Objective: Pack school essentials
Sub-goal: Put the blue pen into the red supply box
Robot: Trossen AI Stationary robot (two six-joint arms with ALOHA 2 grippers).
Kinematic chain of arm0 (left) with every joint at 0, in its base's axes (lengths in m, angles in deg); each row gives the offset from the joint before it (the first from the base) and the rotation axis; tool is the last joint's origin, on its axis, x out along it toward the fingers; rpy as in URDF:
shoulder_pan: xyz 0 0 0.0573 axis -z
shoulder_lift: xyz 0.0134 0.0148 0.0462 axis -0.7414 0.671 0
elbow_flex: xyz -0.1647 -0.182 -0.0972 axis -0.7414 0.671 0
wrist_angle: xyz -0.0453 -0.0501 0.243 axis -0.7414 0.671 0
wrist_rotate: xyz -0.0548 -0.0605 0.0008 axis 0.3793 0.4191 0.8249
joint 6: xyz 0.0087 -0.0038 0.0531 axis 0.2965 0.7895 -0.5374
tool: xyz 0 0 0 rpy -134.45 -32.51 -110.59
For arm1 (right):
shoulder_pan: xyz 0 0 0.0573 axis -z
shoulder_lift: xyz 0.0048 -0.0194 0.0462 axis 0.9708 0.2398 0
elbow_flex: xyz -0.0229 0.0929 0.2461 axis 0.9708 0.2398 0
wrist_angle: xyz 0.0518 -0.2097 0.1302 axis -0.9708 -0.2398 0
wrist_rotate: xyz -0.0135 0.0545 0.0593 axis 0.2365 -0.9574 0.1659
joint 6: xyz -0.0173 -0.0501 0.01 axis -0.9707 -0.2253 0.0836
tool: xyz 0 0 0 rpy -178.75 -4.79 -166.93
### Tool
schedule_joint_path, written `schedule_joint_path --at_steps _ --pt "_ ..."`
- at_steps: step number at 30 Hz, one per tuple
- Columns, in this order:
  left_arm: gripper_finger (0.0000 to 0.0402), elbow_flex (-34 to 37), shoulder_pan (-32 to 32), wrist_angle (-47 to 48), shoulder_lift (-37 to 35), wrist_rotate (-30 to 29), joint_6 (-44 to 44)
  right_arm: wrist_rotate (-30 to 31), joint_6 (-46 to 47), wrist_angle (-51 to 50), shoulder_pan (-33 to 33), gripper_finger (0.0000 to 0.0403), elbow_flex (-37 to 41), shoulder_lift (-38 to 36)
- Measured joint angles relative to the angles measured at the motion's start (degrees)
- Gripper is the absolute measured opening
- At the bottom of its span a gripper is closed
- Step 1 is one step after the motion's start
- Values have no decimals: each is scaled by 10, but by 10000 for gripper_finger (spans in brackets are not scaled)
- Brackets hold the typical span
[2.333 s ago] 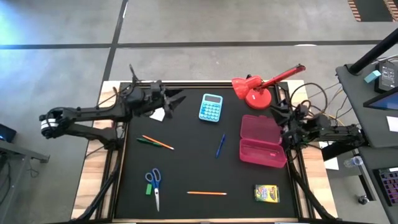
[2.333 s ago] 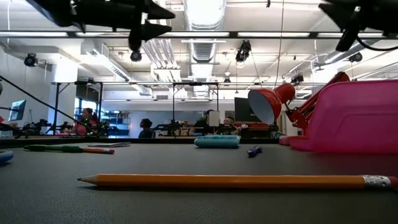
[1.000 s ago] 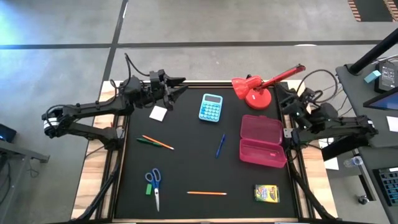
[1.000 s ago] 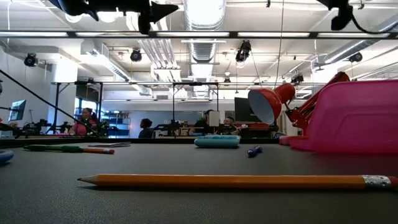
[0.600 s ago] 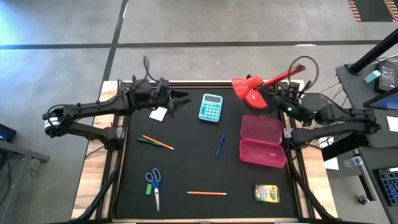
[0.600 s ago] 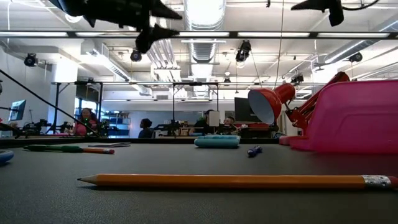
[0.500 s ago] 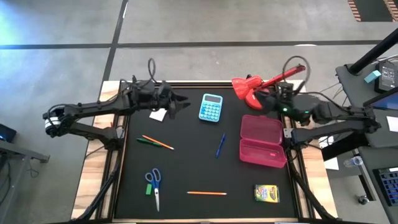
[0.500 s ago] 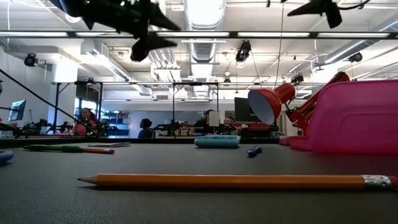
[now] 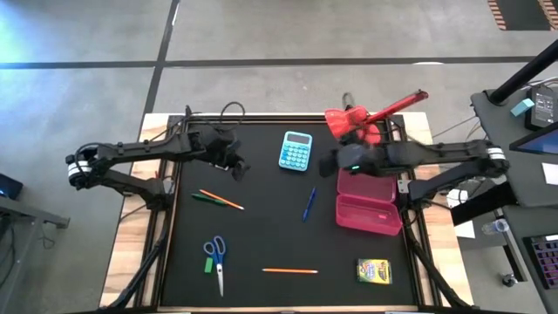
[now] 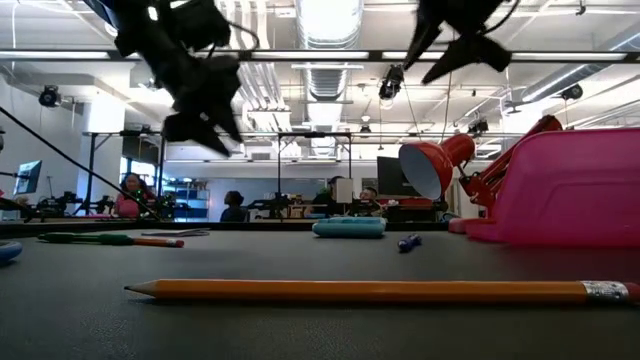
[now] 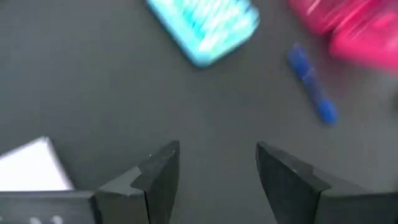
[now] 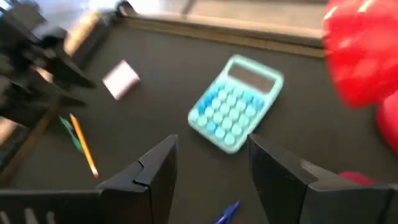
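We see the left pincer (image 9: 237, 166) wide and empty near the calculator (image 9: 296, 150); the right pincer (image 9: 330, 163), also wide, hovers just beside it.

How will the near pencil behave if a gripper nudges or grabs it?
The pencil looks thin and rigid, lying flat on the mat, so it probably rolls if nudged sideways. It sits low, so fingers would likely need to reach the surface. Probably light.
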Motion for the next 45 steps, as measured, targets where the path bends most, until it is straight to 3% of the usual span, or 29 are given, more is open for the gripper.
schedule_joint_path --at_steps 8,11,18,27,45 --pt "193 0 50 32 26 25 28 -133 44 -21 -2 177 -41 93" --pt "193 -1 86 16 32 25 35 -157 50 -25 -10 173 -48 125" --pt "193 0 150 15 36 25 57 -220 -47 -43 -33 162 -74 186" --pt "193 0 173 -21 35 14 121 -242 152 -65 -41 141 -109 256" --pt "193 0 169 -68 35 13 87 -271 341 -76 -38 137 -112 401"
